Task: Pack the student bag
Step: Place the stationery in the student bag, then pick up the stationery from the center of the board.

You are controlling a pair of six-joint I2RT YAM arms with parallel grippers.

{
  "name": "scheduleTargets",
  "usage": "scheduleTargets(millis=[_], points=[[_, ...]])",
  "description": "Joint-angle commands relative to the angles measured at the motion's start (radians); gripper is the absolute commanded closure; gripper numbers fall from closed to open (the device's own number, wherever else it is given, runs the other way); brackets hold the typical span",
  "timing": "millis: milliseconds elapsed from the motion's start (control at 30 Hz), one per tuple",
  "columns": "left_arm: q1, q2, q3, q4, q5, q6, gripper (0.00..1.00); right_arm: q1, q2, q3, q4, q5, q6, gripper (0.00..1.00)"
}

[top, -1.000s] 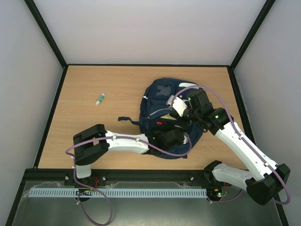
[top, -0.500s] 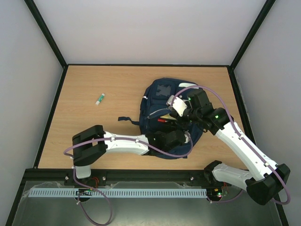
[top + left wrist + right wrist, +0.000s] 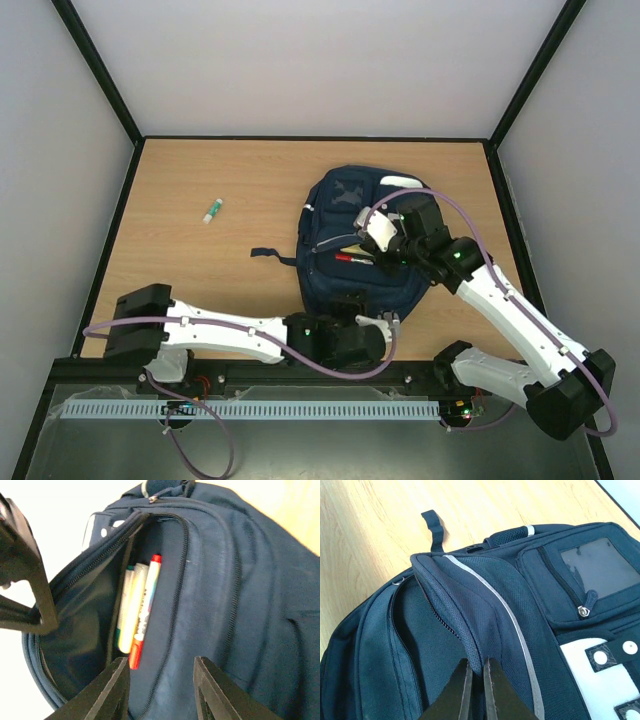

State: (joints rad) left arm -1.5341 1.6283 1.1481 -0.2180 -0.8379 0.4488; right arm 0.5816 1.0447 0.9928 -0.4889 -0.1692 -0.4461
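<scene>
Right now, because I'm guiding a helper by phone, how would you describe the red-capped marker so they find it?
Find the navy student bag on the right half of the wooden table. Inside its unzipped compartment a few pens lie side by side. The marker is the white one with red at both ends; its neighbours show none.

bag point(image 3: 345, 285): on table point(image 3: 200, 270) | pens point(image 3: 142, 605): in bag's open pocket | tube point(image 3: 212, 210): on table, well left of bag | left gripper point(image 3: 161, 662): at bag's near edge

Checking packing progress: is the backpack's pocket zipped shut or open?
Open. The student bag has its zip parted; the right gripper pinches the flap up, and pens show inside.
</scene>
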Motion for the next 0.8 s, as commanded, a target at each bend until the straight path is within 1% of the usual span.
scheduleTargets(millis=[0,100,200,267,300,333,400,467,500,533,567,600,700,767], points=[[-0.070,-0.061,-0.017,-0.216,-0.021,-0.291,0.64,-0.007,-0.022,-0.053,0.104,0.003,0.037,0.99],[-0.129,-0.121,-0.049,-0.309,-0.104,-0.448,0.64,-0.009,-0.028,-0.098,0.133,-0.022,0.050,0.99],[-0.153,-0.223,-0.068,-0.364,-0.097,-0.586,0.64,-0.009,-0.048,-0.176,0.170,-0.053,0.044,0.99],[-0.151,-0.317,-0.085,-0.367,-0.096,-0.649,0.62,-0.009,-0.065,-0.246,0.199,-0.068,0.041,0.99],[-0.144,-0.359,-0.094,-0.366,-0.111,-0.699,0.59,-0.009,-0.070,-0.272,0.211,-0.082,0.040,0.99],[-0.131,-0.394,-0.100,-0.369,-0.127,-0.741,0.53,-0.009,-0.074,-0.298,0.221,-0.100,0.038,0.99],[-0.075,-0.469,-0.101,-0.387,-0.144,-0.814,0.44,-0.009,-0.075,-0.329,0.224,-0.121,0.027,0.98],[0.020,-0.534,-0.110,-0.379,-0.118,-0.843,0.37,-0.009,-0.073,-0.343,0.226,-0.117,0.017,0.98],[0.083,-0.563,-0.115,-0.370,-0.081,-0.843,0.33,-0.009,-0.068,-0.350,0.228,-0.117,0.015,0.98],[0.156,-0.588,-0.118,-0.364,-0.036,-0.846,0.24,-0.009,-0.063,-0.352,0.225,-0.122,0.013,0.98],[0.249,-0.605,-0.117,-0.356,0.033,-0.841,0.20,-0.009,-0.056,-0.351,0.220,-0.134,0.011,0.98],[0.381,-0.617,-0.112,-0.351,0.106,-0.840,0.18,-0.009,-0.050,-0.348,0.212,-0.147,0.008,0.98],[0.621,-0.630,-0.123,-0.298,0.257,-0.833,0.18,-0.009,-0.042,-0.345,0.201,-0.157,0.001,0.97],[0.779,-0.601,-0.119,-0.273,0.368,-0.825,0.18,-0.009,-0.042,-0.348,0.201,-0.156,-0.005,0.97]])
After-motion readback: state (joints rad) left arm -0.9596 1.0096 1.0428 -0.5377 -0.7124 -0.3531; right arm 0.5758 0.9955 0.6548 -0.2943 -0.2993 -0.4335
